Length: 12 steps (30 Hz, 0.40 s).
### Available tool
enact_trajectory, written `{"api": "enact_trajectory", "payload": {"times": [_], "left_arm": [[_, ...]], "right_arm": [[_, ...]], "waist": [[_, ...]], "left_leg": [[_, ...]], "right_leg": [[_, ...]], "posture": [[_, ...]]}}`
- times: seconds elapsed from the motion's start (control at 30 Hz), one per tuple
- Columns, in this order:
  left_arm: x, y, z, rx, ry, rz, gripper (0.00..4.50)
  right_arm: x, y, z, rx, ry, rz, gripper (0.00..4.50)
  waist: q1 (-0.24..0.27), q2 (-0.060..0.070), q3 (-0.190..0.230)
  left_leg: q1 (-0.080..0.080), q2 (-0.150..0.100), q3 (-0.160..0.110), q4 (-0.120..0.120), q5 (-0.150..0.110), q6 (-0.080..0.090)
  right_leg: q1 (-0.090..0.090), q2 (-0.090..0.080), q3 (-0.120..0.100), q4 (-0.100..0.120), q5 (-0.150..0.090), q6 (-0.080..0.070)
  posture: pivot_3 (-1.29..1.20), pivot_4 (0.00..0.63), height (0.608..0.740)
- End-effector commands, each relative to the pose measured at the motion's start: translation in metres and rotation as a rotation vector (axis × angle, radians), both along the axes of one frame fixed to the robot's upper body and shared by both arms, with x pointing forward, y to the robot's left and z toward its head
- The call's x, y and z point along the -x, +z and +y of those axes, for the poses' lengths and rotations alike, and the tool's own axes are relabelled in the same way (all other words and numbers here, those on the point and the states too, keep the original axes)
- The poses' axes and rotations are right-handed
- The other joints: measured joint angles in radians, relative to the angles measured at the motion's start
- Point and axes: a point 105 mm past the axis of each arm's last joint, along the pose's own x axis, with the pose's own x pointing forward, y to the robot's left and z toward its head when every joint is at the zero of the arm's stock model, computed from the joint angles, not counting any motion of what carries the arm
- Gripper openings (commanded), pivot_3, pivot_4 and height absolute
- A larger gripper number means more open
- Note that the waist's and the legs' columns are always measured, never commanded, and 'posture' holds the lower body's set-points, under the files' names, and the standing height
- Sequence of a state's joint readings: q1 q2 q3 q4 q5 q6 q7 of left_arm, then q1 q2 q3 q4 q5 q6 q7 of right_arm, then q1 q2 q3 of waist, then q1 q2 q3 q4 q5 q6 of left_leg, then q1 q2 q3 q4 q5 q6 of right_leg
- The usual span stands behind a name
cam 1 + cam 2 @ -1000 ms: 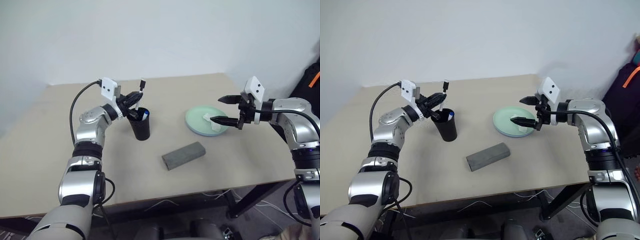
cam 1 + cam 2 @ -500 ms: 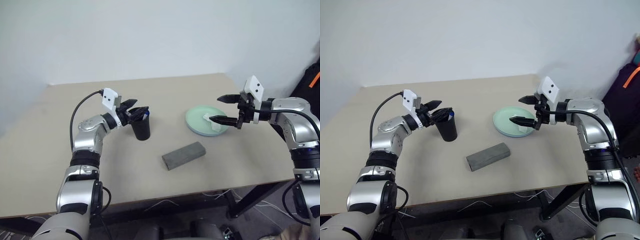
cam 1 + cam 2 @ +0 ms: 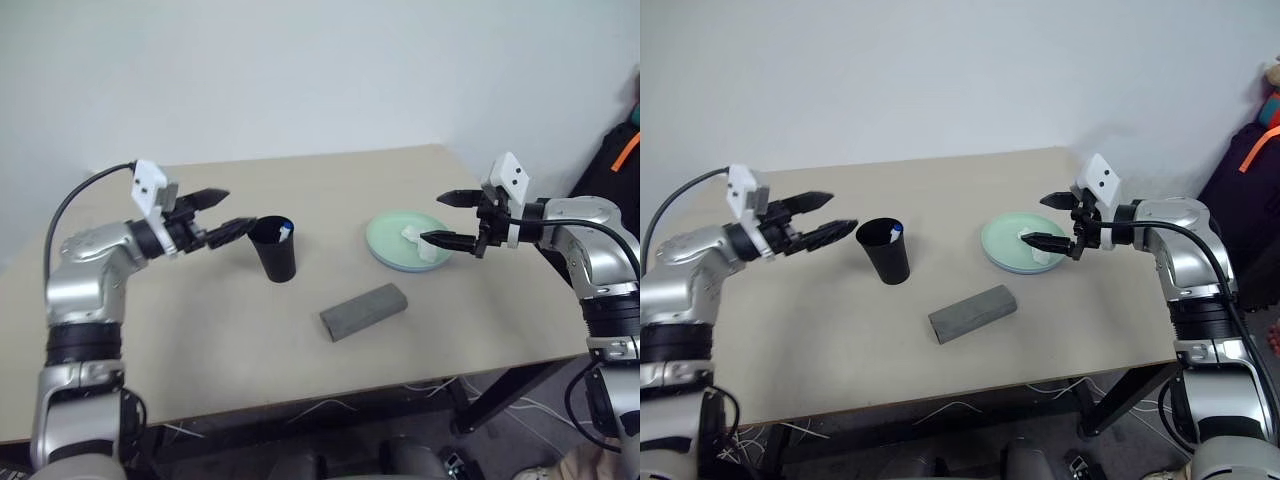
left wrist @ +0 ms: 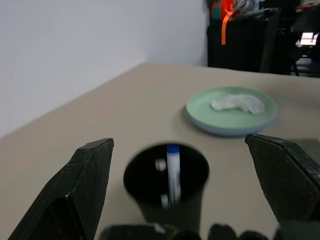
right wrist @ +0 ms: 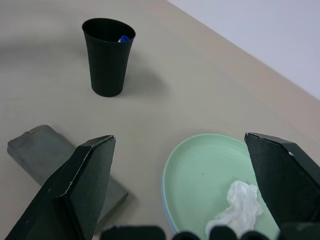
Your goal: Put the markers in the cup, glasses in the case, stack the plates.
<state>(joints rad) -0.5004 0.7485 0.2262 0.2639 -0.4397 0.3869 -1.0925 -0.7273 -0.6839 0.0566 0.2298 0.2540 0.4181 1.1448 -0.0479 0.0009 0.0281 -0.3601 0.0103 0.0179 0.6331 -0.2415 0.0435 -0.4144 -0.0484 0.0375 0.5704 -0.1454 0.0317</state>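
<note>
Now: left tool (image 3: 222,212) spread, empty, just left of cup (image 3: 273,248) | markers (image 4: 172,172) upright in cup | right tool (image 3: 1051,220) spread over plates (image 3: 392,248), tissue (image 3: 418,243) on top | case (image 3: 364,310) shut, near | risk: elbow topples cup; tissue snags

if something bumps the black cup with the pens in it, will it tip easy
Probably fairly easily: the cup is tall, narrower at its base than its rim, and looks like light plastic. The pens lean inside against its wall, which likely shifts weight upward. On the smooth table it might also slide.
</note>
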Motion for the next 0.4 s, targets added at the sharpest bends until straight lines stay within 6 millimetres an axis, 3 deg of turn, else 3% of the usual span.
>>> {"api": "enact_trajectory", "payload": {"times": [0.03,0.4], "left_arm": [[0.013,0.022,0.003,0.019,0.019,-0.07,4.48],[0.047,-0.02,0.009,0.123,0.19,0.031,4.48]], "right_arm": [[0.001,0.011,-0.002,-0.028,-0.008,-0.04,4.5],[0.013,-0.001,-0.008,-0.108,-0.065,0.028,4.5]], "waist": [[0.005,0.0,0.0],[0.003,-0.001,0.0]], "left_leg": [[0.0,0.0,0.0,0.0,0.0,0.0],[0.001,0.0,0.001,-0.001,0.0,-0.001]], "right_leg": [[0.001,-0.001,0.0,0.0,0.0,0.0],[0.001,-0.002,-0.001,0.0,0.0,0.0]], "posture": [[0.0,0.0,0.727],[0.0,0.0,0.727]]}}
